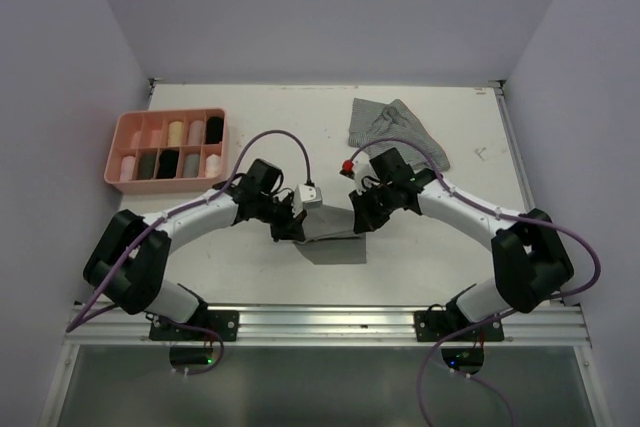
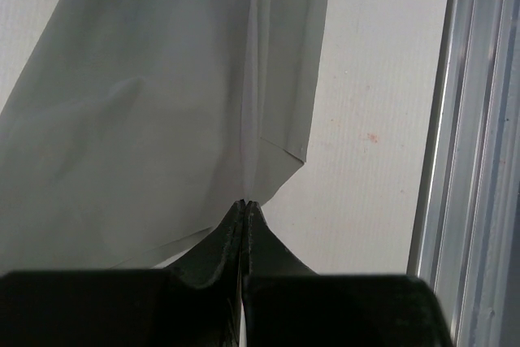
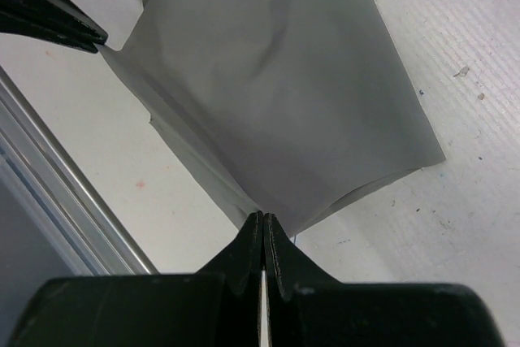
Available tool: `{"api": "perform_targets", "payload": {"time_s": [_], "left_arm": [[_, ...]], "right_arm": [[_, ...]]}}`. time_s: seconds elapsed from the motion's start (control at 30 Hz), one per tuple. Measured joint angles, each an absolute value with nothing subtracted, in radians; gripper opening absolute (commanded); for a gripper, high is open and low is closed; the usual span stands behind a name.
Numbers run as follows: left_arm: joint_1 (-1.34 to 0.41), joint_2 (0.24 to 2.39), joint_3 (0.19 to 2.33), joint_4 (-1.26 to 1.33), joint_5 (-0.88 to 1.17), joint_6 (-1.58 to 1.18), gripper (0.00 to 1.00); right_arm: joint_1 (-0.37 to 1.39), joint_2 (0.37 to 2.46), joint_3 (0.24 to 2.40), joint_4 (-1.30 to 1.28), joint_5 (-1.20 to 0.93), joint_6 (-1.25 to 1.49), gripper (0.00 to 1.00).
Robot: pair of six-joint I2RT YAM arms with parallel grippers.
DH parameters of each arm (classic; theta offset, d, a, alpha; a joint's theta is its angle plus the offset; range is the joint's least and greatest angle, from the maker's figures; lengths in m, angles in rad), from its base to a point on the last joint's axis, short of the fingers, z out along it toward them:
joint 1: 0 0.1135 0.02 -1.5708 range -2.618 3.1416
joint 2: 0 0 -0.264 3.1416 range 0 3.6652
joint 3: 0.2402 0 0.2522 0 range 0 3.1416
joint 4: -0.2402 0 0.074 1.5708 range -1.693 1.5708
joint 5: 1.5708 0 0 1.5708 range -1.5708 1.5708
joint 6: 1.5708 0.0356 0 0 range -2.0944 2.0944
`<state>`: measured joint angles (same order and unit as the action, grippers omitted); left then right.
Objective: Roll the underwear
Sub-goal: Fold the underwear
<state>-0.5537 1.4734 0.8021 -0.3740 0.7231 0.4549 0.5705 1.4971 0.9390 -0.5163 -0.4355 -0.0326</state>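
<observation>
Jaws on both arms are pressed together on the grey underwear [image 1: 335,247], each pair pinching a thin edge of the cloth at its very tips. The garment sits on the white surface [image 1: 250,112] near its front edge, between the two arms and just behind the metal rail [image 1: 330,319]. The left jaws grip it at its left end, the right jaws at its right end.

In the left wrist view the grey underwear [image 2: 138,103] spreads away from the closed tips, with a narrow folded strip along one side, and the metal rail [image 2: 471,152] runs down the right of the view. In the right wrist view the cloth [image 3: 276,79] fans out smooth with faint creases, and the left jaws show in the top left corner, holding another corner of it.

Farther back on the right side lies striped underwear [image 1: 395,132], crumpled. A pink tray [image 1: 114,152] stands at the left, its compartments holding rolled pieces in pale and dark colours.
</observation>
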Motion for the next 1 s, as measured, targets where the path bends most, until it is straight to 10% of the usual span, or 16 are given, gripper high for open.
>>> {"api": "perform_targets", "payload": {"time_s": [0.1,0.3,0.87,1.0], "left_arm": [[-0.566,1.478,0.799,-0.375,0.727,0.456,0.01],[-0.597,1.504,0.798,-0.435,0.748,0.506,0.42],[-0.385,1.478,0.975,-0.311,0.646,0.324,0.59],[-0.336,1.571,1.031,-0.286,0.578,0.333,0.82]], "right_arm": [[0.57,1.483,0.939,-0.519,-0.433,-0.041,0.14],[0.566,1.468,0.939,-0.558,-0.392,-0.056,0.22],[0.566,1.447,0.909,-0.499,-0.261,0.455,0.2],[0.569,1.336,0.825,-0.465,-0.251,0.639,0.23]]}}
